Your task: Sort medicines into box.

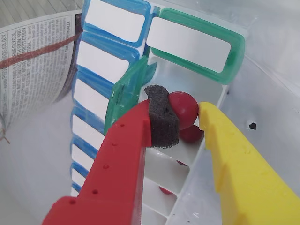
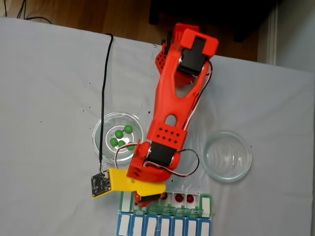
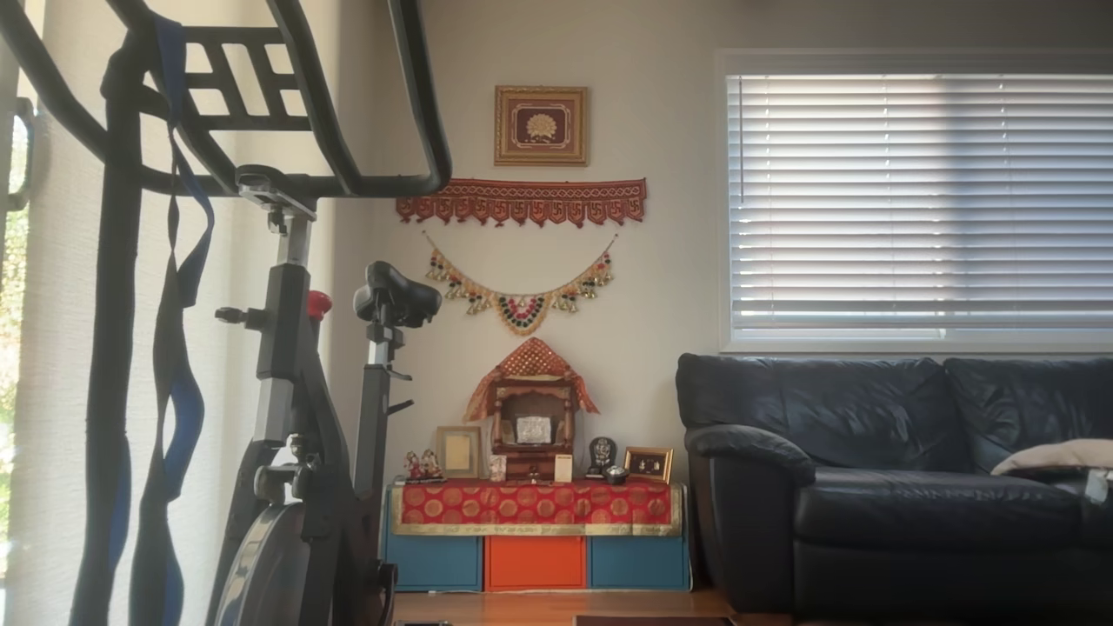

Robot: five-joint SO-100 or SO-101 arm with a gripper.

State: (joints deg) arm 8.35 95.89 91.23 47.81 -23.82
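Note:
In the wrist view my gripper (image 1: 185, 117) has a red finger with a grey foam pad and a yellow finger. They are shut on a dark red medicine ball (image 1: 183, 107) just above a white compartment of the box (image 1: 165, 165). The box's middle green lids (image 1: 197, 42) stand open. Three more red balls (image 1: 191, 134) lie in the compartments below. In the fixed view the gripper (image 2: 147, 196) hangs over the left end of the box (image 2: 207, 204), and three red balls (image 2: 178, 198) show to its right. Several green balls (image 2: 119, 133) lie in the left glass dish (image 2: 101, 129).
The blue-lidded row (image 1: 103, 61) (image 2: 162, 227) lies right beside the green row. An empty glass dish (image 2: 227, 156) stands to the right of the arm. A printed label lies beyond the blue row. A black cable (image 2: 105, 98) crosses the white table.

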